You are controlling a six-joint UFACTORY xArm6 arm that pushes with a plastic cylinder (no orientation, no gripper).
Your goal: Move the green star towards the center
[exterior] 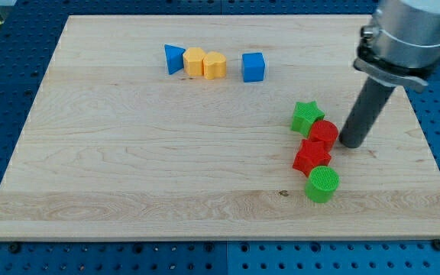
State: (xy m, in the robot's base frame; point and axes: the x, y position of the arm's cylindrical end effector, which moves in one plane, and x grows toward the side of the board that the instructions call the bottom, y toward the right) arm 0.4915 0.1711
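The green star [306,117] lies on the wooden board [128,153] at the view's right of the middle. It touches a red cylinder [324,134] just below and to its right. My tip [352,143] rests on the board right of the red cylinder, close to it, and about sixty pixels right of the green star.
A red star [312,157] and a green cylinder [322,184] continue the cluster downward. Near the view's top stand a blue triangle [174,58], a yellow hexagon [195,62], a yellow heart-like block [215,66] and a blue cube [253,66].
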